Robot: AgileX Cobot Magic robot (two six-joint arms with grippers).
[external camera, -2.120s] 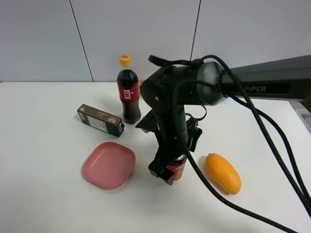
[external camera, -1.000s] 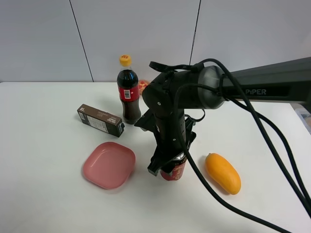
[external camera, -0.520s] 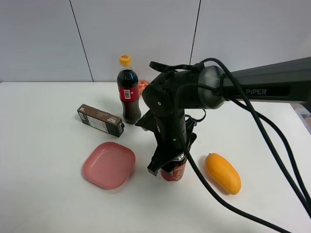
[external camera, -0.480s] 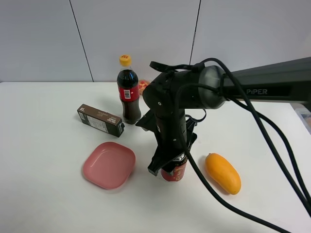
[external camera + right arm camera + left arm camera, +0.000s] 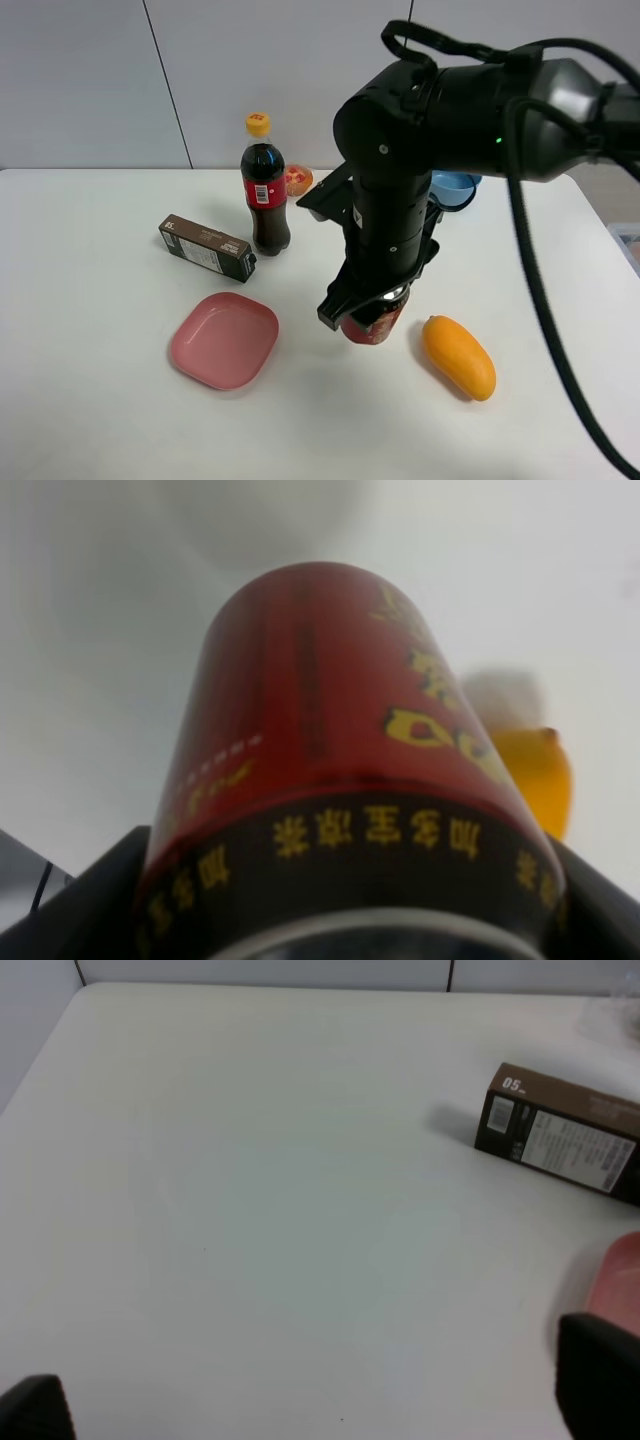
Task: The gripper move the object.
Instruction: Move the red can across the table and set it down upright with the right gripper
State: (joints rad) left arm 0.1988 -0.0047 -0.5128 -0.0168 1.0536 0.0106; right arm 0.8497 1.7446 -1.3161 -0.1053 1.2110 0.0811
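My right gripper (image 5: 368,305), a black claw on a bulky black arm, is shut on the small red can (image 5: 380,320) and holds it a little above the white table (image 5: 100,300), between the pink plate and the mango. In the right wrist view the can (image 5: 330,740), with yellow Chinese characters and a silver rim, fills the frame between the black fingers (image 5: 95,880). My left gripper (image 5: 318,1390) shows only in the left wrist view, open and empty over bare table.
A cola bottle (image 5: 265,195) stands at the back with a brown box (image 5: 207,247) to its left. A pink plate (image 5: 225,338) lies front left, a mango (image 5: 458,356) front right. A blue bowl (image 5: 455,188) and a red-orange fruit (image 5: 297,180) are behind.
The right arm has risen and shifted slightly right, lifting the can off the table. The blue bowl and the fruit behind it now show.
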